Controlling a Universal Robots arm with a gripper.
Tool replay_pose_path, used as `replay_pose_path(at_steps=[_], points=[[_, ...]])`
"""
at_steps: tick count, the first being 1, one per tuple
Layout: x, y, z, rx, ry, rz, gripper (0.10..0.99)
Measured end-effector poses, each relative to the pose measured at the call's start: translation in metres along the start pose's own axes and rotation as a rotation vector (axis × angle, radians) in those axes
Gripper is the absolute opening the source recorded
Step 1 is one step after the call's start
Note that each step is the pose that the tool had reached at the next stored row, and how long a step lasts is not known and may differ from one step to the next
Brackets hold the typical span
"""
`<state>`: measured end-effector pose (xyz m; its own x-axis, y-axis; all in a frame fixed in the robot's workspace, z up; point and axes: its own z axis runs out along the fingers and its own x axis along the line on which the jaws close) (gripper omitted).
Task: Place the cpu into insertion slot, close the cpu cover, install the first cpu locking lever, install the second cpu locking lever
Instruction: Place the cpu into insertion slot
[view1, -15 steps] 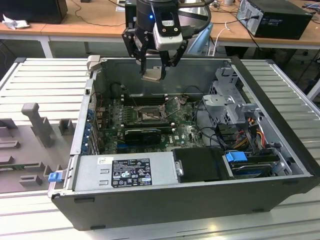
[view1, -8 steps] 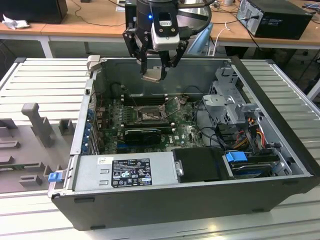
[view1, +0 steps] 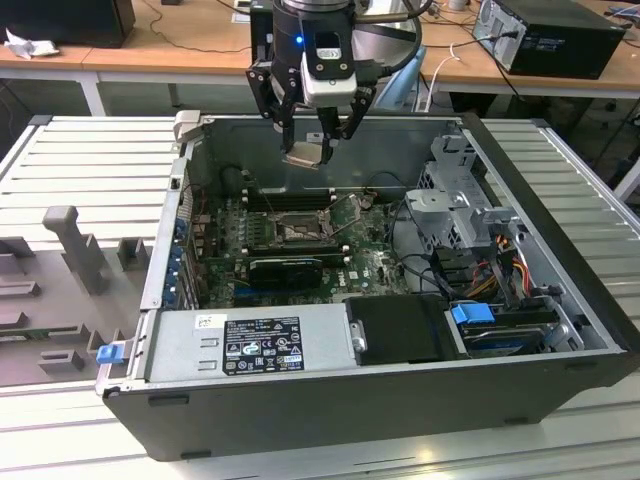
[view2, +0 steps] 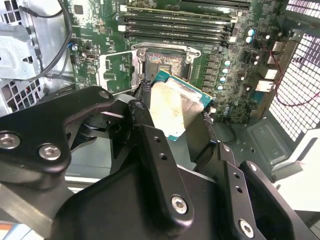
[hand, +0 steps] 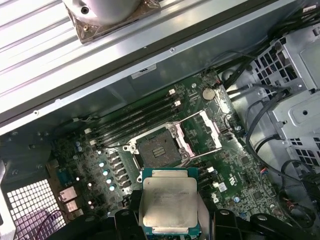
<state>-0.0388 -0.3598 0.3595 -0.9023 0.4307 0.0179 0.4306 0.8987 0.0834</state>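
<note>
I confirm the gripper (view1: 311, 150) grasping the cpu (view1: 303, 156) at upper centre of the exterior view, above the open computer case (view1: 350, 405), over the exposed insertion slot (view1: 298, 232), cpu cover (hand: 205, 131) swung open beside it.

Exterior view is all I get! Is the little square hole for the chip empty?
Observer: Yes. In the first wrist view the insertion slot is bare, showing just its dark pin field.
Operator: Is its lid out of the way?
Observer: In the first wrist view the cpu cover lies flipped open beside the slot, not over it.
Operator: Is the chip held okay?
Observer: In the first wrist view the fingers clamp the cpu on two opposite edges. Its silver top faces the camera, and it is apart from the slot.
</note>
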Motion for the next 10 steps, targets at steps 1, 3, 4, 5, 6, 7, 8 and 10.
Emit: replay_pose_path(at_steps=[1,3,4,5,6,7,8,10], points=[[0.0,0.0,0.0001,0.0,-0.0001,0.001,0.522],[0.0,0.0,0.0002,0.0,-0.0004,0.005,0.522],[0.0,0.0,0.0002,0.0,-0.0007,0.009,0.522],[0.0,0.0,0.0002,0.0,-0.0014,0.016,0.522],[0.0,0.0,0.0003,-0.001,-0.0022,0.026,0.522],[0.0,0.0,0.0003,-0.001,-0.0027,0.033,0.522],[0.0,0.0,0.0004,-0.001,-0.0034,0.041,0.522],[0.0,0.0,0.0005,-0.001,-0.0041,0.049,0.522]])
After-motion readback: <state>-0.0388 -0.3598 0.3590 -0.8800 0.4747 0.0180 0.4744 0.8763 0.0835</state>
